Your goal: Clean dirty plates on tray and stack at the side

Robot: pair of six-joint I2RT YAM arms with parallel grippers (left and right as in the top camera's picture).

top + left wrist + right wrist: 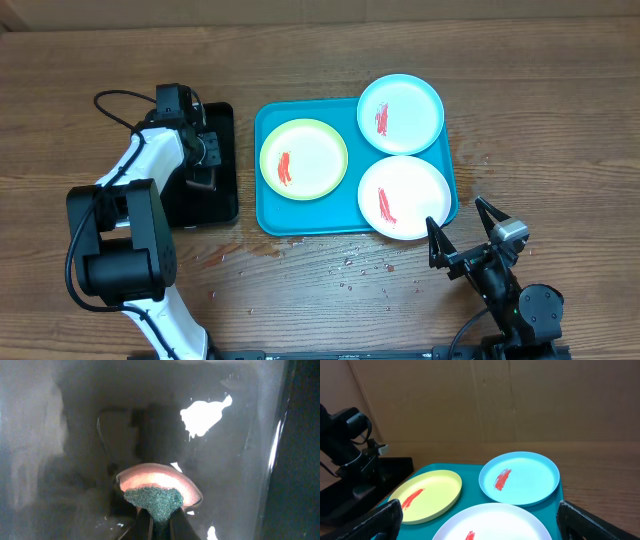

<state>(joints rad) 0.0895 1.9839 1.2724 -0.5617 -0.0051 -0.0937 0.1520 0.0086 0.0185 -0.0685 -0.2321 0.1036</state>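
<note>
Overhead: top-down. Left wrist: close, black tray (240,435). Right wrist: low, facing plates (520,477).

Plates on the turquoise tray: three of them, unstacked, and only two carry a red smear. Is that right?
Not quite: all three carry a red smear, the yellow-green plate, the light blue plate and the white plate, as the overhead view shows.

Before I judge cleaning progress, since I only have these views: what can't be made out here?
Overhead: the sponge is hidden under the left claw.
Left wrist: black tray blurred, with glare.
Right wrist: white plate and its smear cut off by the bottom edge.
</note>
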